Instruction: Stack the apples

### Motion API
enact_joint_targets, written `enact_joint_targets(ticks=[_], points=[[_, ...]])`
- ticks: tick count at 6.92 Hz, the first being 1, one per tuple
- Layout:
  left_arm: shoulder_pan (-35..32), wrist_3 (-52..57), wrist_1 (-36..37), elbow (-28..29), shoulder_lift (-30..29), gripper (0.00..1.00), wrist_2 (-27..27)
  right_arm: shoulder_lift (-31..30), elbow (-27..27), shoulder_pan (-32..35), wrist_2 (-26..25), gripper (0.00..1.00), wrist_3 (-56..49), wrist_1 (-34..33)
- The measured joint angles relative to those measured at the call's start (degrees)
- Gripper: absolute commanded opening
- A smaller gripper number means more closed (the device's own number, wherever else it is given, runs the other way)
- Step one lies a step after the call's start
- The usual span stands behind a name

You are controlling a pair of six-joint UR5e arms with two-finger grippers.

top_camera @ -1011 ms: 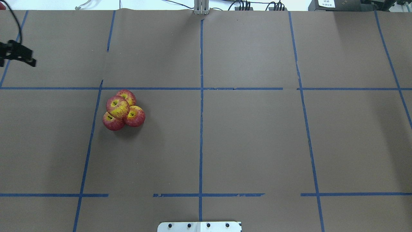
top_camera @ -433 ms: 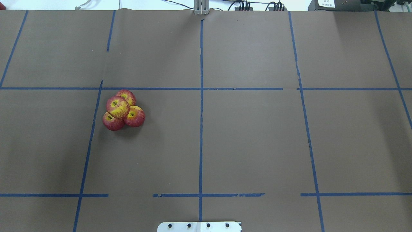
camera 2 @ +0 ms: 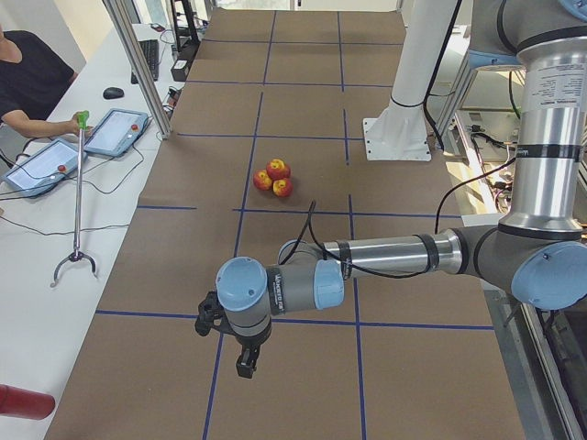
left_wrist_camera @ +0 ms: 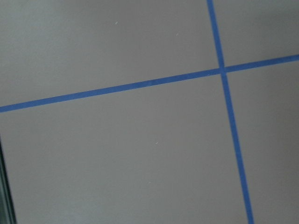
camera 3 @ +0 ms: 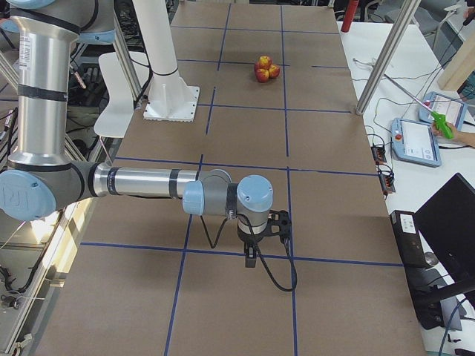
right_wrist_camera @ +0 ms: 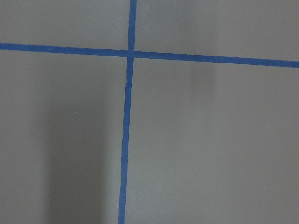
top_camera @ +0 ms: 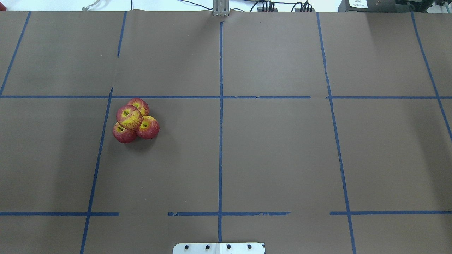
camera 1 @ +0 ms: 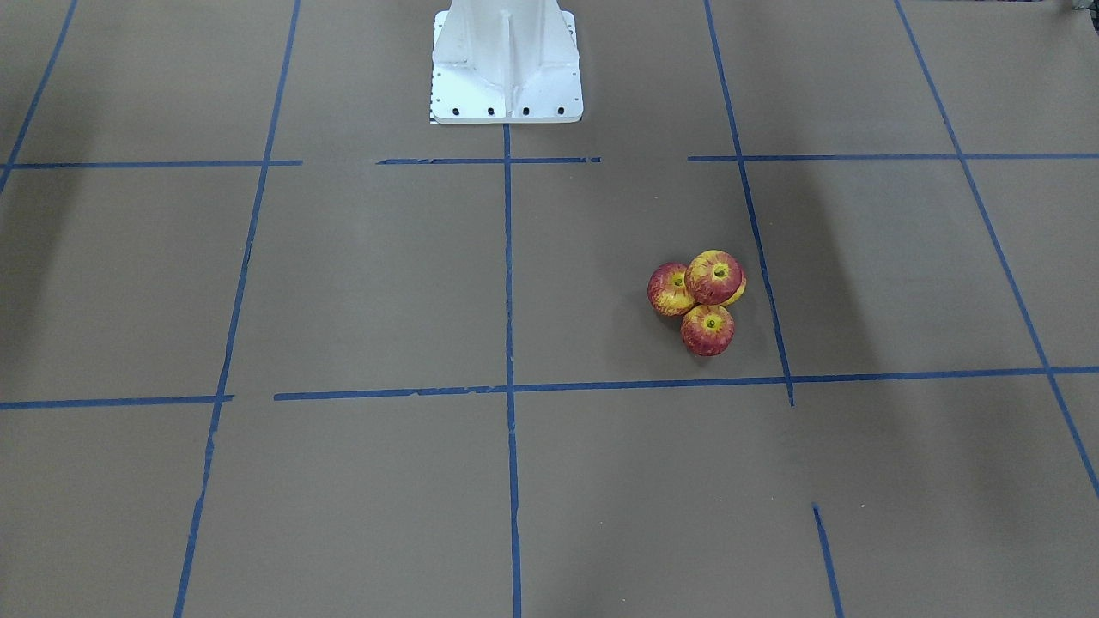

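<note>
Overhead exterior view no longer shows the left gripper [camera 2: 227, 341]; the apples [top_camera: 135, 120] sit stacked, so the task seems finished. Whether it is closed or released, I cannot tell.

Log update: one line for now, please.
Four small red-yellow apples: stacked, one atop three | left end effector: away | right end effector: away

bare brown paper [top_camera: 282, 158] rings the apples [top_camera: 135, 120]; the white base [camera 1: 506, 64] stands well apart.

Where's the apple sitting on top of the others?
In the overhead view the top apple sits left of centre, resting on three other apples, just right of a blue tape line.
</note>
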Motion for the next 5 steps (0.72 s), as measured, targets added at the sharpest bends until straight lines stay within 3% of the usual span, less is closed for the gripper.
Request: enact_joint_targets(ticks=[5], points=[[0.0,-4.9,-0.2,-2.4,2.9,1.00,1.1,0.0,0.0,0.0,0.0,1.00,0.0,0.1]])
